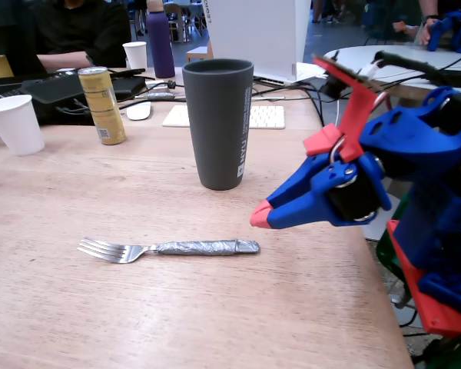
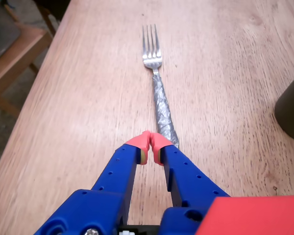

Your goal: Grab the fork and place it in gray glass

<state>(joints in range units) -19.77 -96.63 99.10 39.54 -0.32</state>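
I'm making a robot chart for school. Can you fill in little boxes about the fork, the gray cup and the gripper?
fork: lies flat on the wooden table, tines left in the fixed view
fork handle: wrapped in crinkled gray tape
gray glass: upright behind the fork, apart from it
gripper: shut, holding nothing, above the table near the handle end
fork in glass: not yet

Built of glossy blue printed plastic — arm links, gripper fingers alike. Tipped in coral-pink pads at the finger ends. Dotted with small round holes along each finger. Fitted with a red bracket above the wrist, a black servo body within — thin cables looped nearby. Mounted on a red base.
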